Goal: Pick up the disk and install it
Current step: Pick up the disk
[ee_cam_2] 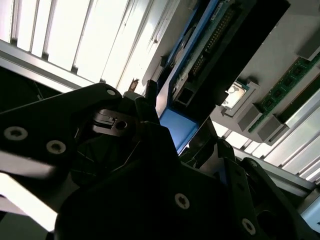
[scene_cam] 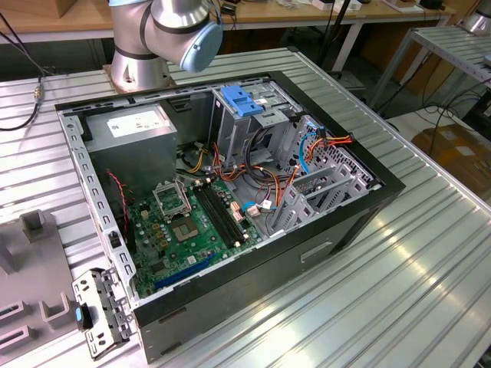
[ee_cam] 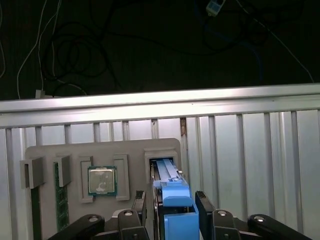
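Note:
In the first wrist view the disk (ee_cam: 170, 180) stands on edge with its blue side rail facing the camera. Its far end sits in a slot of a grey holder tray (ee_cam: 135, 150). My gripper (ee_cam: 175, 212) has one dark finger on each side of the disk, with a gap still left, so it is not yet shut on it. The second wrist view shows the disk (ee_cam_2: 200, 60) from underneath, with its dark casing, circuit board and blue rail. In the exterior view, the open computer case (scene_cam: 337, 222) lies on the table, with a blue-topped drive bay (scene_cam: 242, 100) at its far side.
The holder tray also carries a processor chip (ee_cam: 102, 180) and a memory stick (ee_cam: 61, 195). Inside the case are a grey power-supply box (scene_cam: 134, 126), a green motherboard (scene_cam: 192, 226) and loose cables (scene_cam: 322, 142). The arm's base (scene_cam: 138, 65) stands behind the case. A metal bracket (scene_cam: 96, 310) lies at the exterior view's left.

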{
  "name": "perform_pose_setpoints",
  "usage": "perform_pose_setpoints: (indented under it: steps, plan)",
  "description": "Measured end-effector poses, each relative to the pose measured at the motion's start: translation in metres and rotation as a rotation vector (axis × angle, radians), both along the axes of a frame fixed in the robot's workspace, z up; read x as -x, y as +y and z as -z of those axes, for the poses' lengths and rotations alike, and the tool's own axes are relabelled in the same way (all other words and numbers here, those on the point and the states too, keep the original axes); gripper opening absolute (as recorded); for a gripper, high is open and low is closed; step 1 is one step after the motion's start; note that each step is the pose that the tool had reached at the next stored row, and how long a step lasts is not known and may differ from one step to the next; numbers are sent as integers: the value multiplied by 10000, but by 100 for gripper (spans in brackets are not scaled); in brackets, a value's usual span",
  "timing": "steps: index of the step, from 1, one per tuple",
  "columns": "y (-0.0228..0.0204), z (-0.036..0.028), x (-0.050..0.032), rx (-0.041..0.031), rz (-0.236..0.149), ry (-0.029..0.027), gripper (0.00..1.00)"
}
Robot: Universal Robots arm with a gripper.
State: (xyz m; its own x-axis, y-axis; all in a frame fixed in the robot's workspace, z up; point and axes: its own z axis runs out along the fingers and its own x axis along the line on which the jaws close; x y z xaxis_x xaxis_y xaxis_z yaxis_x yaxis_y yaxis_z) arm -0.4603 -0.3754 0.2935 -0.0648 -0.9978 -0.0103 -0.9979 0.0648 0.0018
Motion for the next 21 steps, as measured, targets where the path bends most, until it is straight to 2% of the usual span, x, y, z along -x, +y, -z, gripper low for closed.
perform_pose_setpoints:
  steps: [3,6,13,14,16,21]
  plan:
    - [-1,-8,6,-33,-1,-5,51]
    - [-1,-43,9,-35,-2,-7,51]
    - [-1,-46,9,-35,-1,-7,51]
    - [-1,-46,9,-35,-1,-6,50]
    - [-1,-47,9,-35,-1,-6,38]
    - [-1,-48,9,-35,-1,-6,38]
